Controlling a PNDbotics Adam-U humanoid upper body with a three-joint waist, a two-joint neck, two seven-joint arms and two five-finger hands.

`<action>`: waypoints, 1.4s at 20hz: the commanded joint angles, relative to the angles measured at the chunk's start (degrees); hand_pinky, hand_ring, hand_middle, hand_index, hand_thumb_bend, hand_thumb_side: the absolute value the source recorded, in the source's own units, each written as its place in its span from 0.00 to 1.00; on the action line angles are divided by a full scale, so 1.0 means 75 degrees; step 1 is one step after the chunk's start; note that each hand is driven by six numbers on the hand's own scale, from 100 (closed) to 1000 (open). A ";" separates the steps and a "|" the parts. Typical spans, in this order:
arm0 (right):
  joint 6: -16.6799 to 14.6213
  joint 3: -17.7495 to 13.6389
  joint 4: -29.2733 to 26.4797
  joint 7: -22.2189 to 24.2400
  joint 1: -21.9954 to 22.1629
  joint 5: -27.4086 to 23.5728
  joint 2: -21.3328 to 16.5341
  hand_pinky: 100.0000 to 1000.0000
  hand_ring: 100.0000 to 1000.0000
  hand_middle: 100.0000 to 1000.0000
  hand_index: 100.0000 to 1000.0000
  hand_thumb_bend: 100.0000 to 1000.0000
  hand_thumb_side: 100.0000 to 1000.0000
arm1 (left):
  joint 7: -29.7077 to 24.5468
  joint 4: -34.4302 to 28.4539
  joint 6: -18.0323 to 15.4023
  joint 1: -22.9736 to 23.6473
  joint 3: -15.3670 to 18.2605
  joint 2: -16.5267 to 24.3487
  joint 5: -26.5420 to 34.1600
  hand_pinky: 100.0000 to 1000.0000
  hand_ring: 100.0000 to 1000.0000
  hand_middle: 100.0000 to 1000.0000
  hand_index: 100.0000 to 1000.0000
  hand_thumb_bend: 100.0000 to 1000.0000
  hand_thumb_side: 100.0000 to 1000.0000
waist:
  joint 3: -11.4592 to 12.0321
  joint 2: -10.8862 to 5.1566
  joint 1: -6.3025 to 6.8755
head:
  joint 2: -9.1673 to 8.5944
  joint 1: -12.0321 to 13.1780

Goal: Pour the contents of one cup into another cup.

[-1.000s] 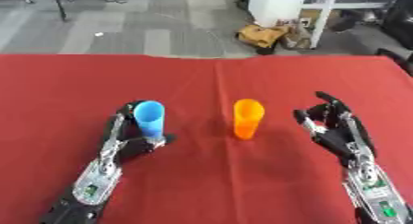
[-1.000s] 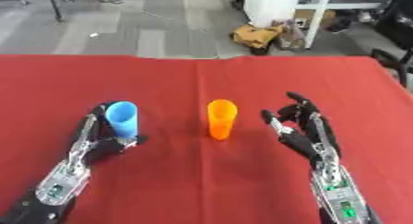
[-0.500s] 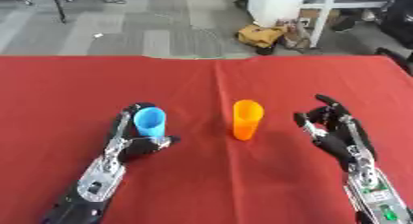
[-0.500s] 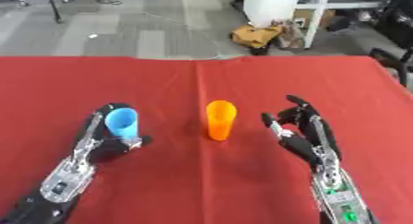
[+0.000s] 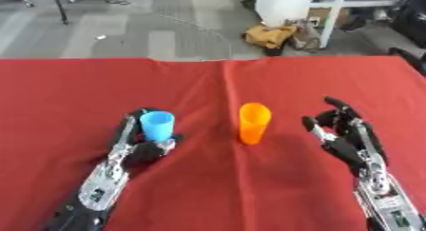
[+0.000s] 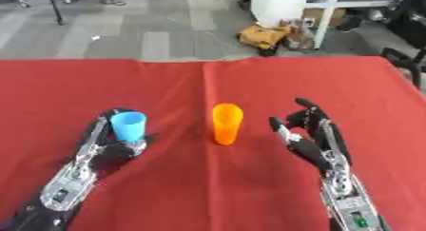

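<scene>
Blue cup [image 5: 156,125]: stands upright on the red bench [image 5: 208,187], left of centre, with the left hand [image 5: 143,147] wrapped round its lower half; the rim and upper wall stay clear of the fingers.
Orange cup [image 5: 253,123]: upright near the middle of the bench, just right of the blue cup and apart from it, touched by neither hand.
Left hand: curled round the blue cup from behind and below, gripping it.
Right hand [image 6: 304,135]: empty, fingers spread and relaxed, palm turned toward the orange cup, near it but not touching.
Handling: both cups look like small, thin plastic tumblers, so probably light, smooth and easy to tip (the contents cannot be seen, so their weight is a guess). A thin wall may flex if squeezed near the rim.
Where to hold: judged best round the middle or lower body, leaving the rim free for pouring; the orange cup is tall and narrow, so it may want steadying at its lower half while it receives.
Left eye view: shows the gap between the two cups more squarely, and the left fingers against the blue cup's base.
Right eye view: shows more of the right hand's thumb side and its opening toward the orange cup (otherwise nearly the same picture).
</scene>
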 commanded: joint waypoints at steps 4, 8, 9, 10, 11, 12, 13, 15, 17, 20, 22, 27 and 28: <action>-0.0003 -0.0011 -0.0011 0.0035 -0.0224 0.0065 -0.0240 0.80 0.52 0.50 0.87 0.45 0.25 | 0.0161 -0.1768 0.0050 0.0288 -0.0244 0.0506 0.0476 0.46 0.30 0.33 0.67 0.39 0.00 | 0.0104 -0.0173 0.0016 | -0.0056 -0.0102; -0.0022 0.0008 0.0190 0.0070 -0.0303 0.0103 -0.0327 0.80 0.52 0.50 0.88 0.44 0.18 | 0.0075 -0.2866 0.0161 0.0633 -0.0389 0.0798 0.0714 0.46 0.30 0.33 0.67 0.40 0.00 | 0.0222 -0.0213 0.0026 | -0.0024 -0.0156; -0.0041 0.0024 0.0254 0.0090 -0.0329 0.0146 -0.0360 0.80 0.52 0.50 0.89 0.44 0.17 | 0.0052 -0.3128 0.0183 0.0734 -0.0418 0.0869 0.0772 0.47 0.30 0.33 0.67 0.40 0.00 | 0.0253 -0.0223 0.0030 | -0.0016 -0.0175; -0.0069 0.0040 0.0321 0.0111 -0.0355 0.0195 -0.0391 0.80 0.54 0.51 0.90 0.44 0.15 | 0.0026 -0.3356 0.0218 0.0830 -0.0439 0.0931 0.0829 0.47 0.31 0.33 0.67 0.40 0.00 | 0.0275 -0.0231 0.0034 | -0.0013 -0.0194; -0.0108 0.0062 0.0398 0.0137 -0.0389 0.0264 -0.0433 0.80 0.54 0.51 0.90 0.44 0.14 | 0.0002 -0.3580 0.0251 0.0943 -0.0454 0.0994 0.0895 0.47 0.31 0.33 0.67 0.40 0.00 | 0.0294 -0.0238 0.0040 | -0.0012 -0.0216; -0.0161 0.0085 0.0477 0.0166 -0.0423 0.0354 -0.0476 0.80 0.56 0.53 0.91 0.44 0.13 | -0.0016 -0.3788 0.0287 0.1058 -0.0461 0.1050 0.0960 0.47 0.31 0.33 0.67 0.40 0.00 | 0.0314 -0.0247 0.0047 | -0.0009 -0.0236; -0.0222 0.0111 0.0568 0.0199 -0.0463 0.0468 -0.0526 0.82 0.60 0.56 0.92 0.45 0.12 | -0.0027 -0.3985 0.0321 0.1181 -0.0461 0.1098 0.1025 0.47 0.31 0.33 0.67 0.40 0.00 | 0.0335 -0.0257 0.0055 | -0.0005 -0.0256; -0.0367 0.0171 0.0756 0.0291 -0.0551 0.0746 -0.0606 0.85 0.67 0.62 0.94 0.46 0.11 | -0.0044 -0.4329 0.0394 0.1422 -0.0450 0.1163 0.1143 0.47 0.31 0.33 0.67 0.40 0.00 | 0.0377 -0.0279 0.0073 | 0.0002 -0.0296; -0.0501 0.0225 0.0966 0.0409 -0.0647 0.0992 -0.0645 0.88 0.72 0.67 0.96 0.48 0.11 | -0.0082 -0.4625 0.0469 0.1656 -0.0446 0.1226 0.1248 0.47 0.31 0.34 0.67 0.41 0.00 | 0.0414 -0.0298 0.0081 | -0.0001 -0.0331; -0.0679 0.0279 0.1300 0.0574 -0.0805 0.1216 -0.0662 0.90 0.74 0.69 0.97 0.49 0.11 | -0.0136 -0.5047 0.0549 0.1992 -0.0402 0.1314 0.1378 0.48 0.31 0.34 0.67 0.41 0.00 | 0.0460 -0.0325 0.0105 | -0.0001 -0.0383; -0.0754 0.0312 0.1501 0.0650 -0.0905 0.1271 -0.0663 0.89 0.74 0.68 0.97 0.49 0.11 | -0.0153 -0.5248 0.0622 0.2189 -0.0370 0.1356 0.1505 0.48 0.31 0.34 0.67 0.41 0.00 | 0.0494 -0.0342 0.0126 | -0.0004 -0.0420; -0.0858 0.0433 0.1885 0.0813 -0.1127 0.1346 -0.0612 0.89 0.73 0.67 0.97 0.49 0.11 | -0.0153 -0.5602 0.0704 0.2505 -0.0268 0.1338 0.1648 0.48 0.31 0.34 0.67 0.41 0.00 | 0.0583 -0.0379 0.0168 | 0.0004 -0.0493; -0.0870 0.0456 0.1967 0.0839 -0.1173 0.1358 -0.0595 0.89 0.73 0.67 0.97 0.49 0.11 | -0.0144 -0.5654 0.0712 0.2544 -0.0250 0.1324 0.1664 0.48 0.31 0.34 0.67 0.41 0.00 | 0.0598 -0.0386 0.0177 | 0.0005 -0.0500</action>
